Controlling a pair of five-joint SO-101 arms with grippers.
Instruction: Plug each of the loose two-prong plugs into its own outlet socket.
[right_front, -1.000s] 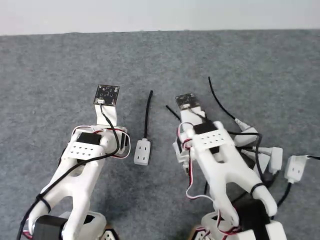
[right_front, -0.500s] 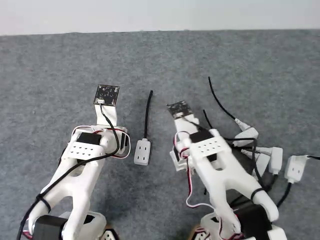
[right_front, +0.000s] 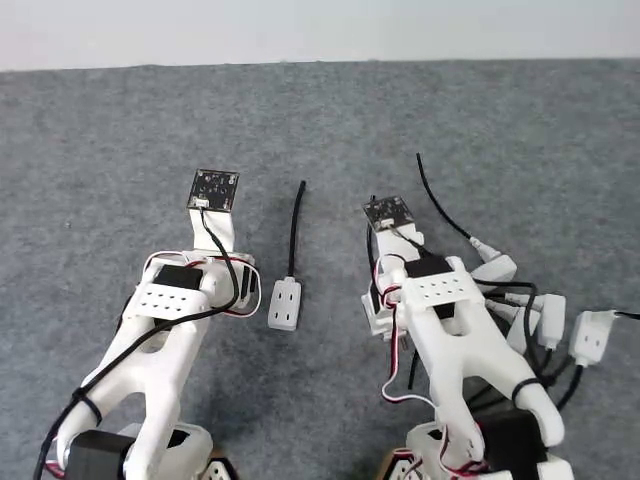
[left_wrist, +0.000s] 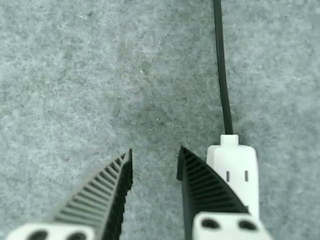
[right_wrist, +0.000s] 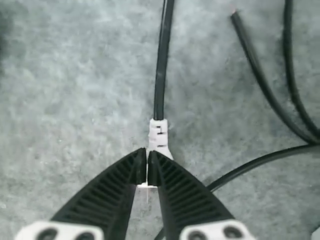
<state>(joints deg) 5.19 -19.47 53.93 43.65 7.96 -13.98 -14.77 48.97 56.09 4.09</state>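
My right tool (right_wrist: 148, 152) is shut and empty over the small white two-prong plug (right_wrist: 158, 134) on its black cord (right_wrist: 161, 75); my left tool (left_wrist: 155, 150) stands partly open and empty, just beside the white outlet socket (left_wrist: 239, 167).

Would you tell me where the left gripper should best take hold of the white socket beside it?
Probably its body, across the two long sides, from above. The socket lies flat, slots up, cord leaving its far end; a side grip would keep the slots free. The open left gripper stands just beside it.
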